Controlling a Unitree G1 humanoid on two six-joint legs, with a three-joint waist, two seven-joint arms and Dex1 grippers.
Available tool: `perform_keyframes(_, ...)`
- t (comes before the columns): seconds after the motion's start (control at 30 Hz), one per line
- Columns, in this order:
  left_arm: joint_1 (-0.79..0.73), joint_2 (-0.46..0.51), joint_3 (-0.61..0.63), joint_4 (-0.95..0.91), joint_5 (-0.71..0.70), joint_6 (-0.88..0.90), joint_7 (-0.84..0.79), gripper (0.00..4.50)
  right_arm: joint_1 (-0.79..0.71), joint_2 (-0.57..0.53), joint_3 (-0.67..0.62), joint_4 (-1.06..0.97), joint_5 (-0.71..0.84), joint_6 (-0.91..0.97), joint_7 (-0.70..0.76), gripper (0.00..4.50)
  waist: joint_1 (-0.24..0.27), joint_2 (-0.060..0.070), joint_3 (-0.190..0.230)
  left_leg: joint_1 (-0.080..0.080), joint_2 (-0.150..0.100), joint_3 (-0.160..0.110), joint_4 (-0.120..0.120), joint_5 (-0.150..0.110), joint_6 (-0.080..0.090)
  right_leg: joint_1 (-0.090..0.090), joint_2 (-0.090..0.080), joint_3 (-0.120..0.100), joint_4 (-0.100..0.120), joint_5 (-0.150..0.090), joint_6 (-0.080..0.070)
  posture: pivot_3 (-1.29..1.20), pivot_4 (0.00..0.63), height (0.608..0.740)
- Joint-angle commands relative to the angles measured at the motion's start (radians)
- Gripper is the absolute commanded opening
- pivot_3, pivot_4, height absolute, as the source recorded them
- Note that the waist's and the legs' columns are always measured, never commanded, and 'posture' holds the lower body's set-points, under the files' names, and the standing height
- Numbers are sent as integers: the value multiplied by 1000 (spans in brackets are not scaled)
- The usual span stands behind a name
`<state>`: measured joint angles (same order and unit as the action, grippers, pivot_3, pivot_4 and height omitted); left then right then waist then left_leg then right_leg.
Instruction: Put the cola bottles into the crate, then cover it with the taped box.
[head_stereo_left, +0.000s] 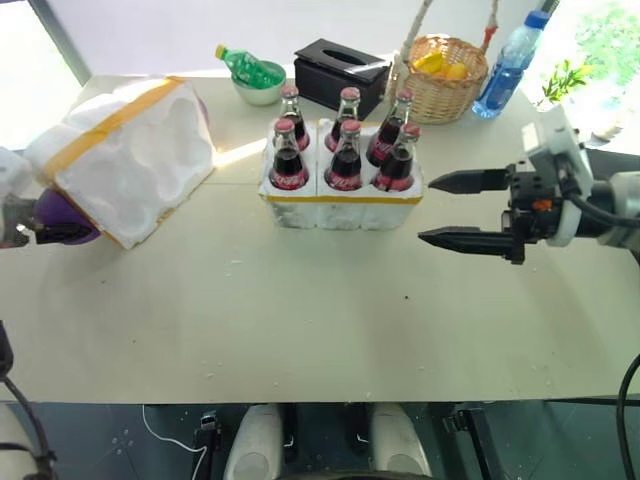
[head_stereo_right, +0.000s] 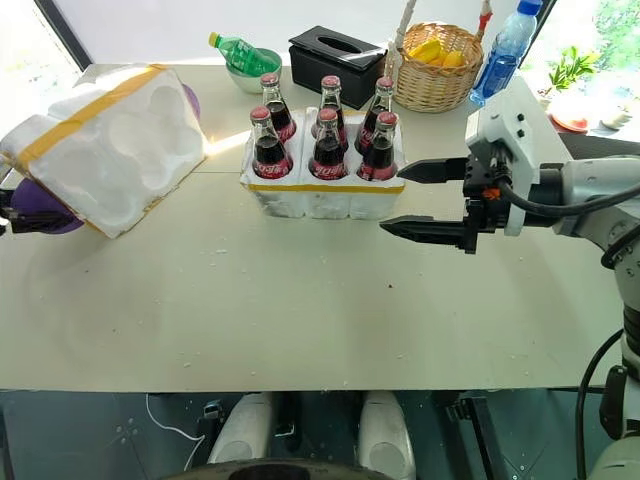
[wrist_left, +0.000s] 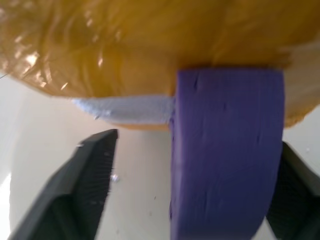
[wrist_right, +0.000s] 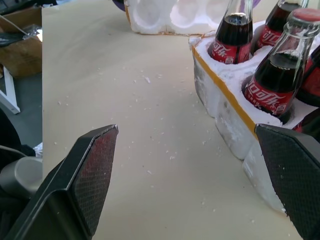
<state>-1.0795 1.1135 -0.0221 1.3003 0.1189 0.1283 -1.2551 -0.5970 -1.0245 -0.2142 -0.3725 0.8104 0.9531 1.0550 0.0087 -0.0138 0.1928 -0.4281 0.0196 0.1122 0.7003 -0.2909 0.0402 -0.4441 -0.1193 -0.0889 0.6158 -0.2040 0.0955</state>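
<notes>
White script on red labels can be seen on the cola bottles (head_stereo_left: 346, 150), in the Coca-Cola style, though the lettering is too small to be read with certainty; in the right wrist view the same white writing is seen on the nearest bottle's label; no other writing can be made out on the table (head_stereo_left: 300, 320).

All six bottles are seated upright in the wells of the crate (head_stereo_left: 340, 208), which is banded with yellow tape round its upper edge and stands near the middle of the table; the taped box (head_stereo_left: 130, 160) is tilted at the table's left side, well apart from the crate, its moulded hollows turned toward the crate and a yellow tape strip running over its top; a purple block (wrist_left: 225, 150) is seen pressed against its taped underside.

The left gripper (wrist_left: 192, 190) is set at the box's lower left edge with its fingers spread either side of the purple block; the block is not yet gripped; the right gripper (head_stereo_left: 455, 210) is held released, jaws wide apart, just to the right of the crate, touching nothing.

Behind the crate are set a green plastic bottle (head_stereo_left: 243, 66) in a bowl (head_stereo_left: 260, 95), a black tissue box (head_stereo_left: 340, 70), a wicker basket (head_stereo_left: 447, 85) and a blue water bottle (head_stereo_left: 510, 65).
</notes>
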Motion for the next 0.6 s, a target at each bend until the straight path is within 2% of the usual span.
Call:
perform_keyframes(0.03, -46, 6, 21, -3, -6, 6, 1, 2037, 1, -23, -50, -23, 25, 1, -16, 4500, 0, 0, 0, 0, 0, 0, 0, 0, 0, 0, 0, 0, 0, 0, 0, 0, 150, 740)
perform_keyframes(0.13, -55, 1, 18, -6, -1, -3, -2, 563, 18, -37, -70, -18, 51, 27, -15, 4500, 1, -1, 0, 0, 0, 0, 0, 0, 0, 0, 0, 0, 0, 0, 0, 0, 150, 740)
perform_keyframes(0.37, -116, -2, 47, -60, -24, -119, 36, 563, 92, -65, -142, -37, 58, 24, -42, 4500, 4, -2, 1, 0, 0, 0, 0, 0, 0, 0, 0, 0, 0, 0, 0, 0, 150, 740)
perform_keyframes(0.5, -168, -41, 50, -152, -13, -356, 168, 563, 148, -82, -188, -45, 61, 30, -53, 4500, 7, -4, 0, -1, -1, -2, 1, 0, 0, 1, 0, 0, 0, 0, 0, 0, 150, 740)
perform_keyframes(0.6, -216, -102, 3, -220, 66, -634, 355, 563, 161, -82, -197, -46, 67, 34, -65, 4500, 6, -4, 0, 0, -2, -2, 1, 0, 0, 1, -2, 0, 0, 1, 2, 0, 150, 740)
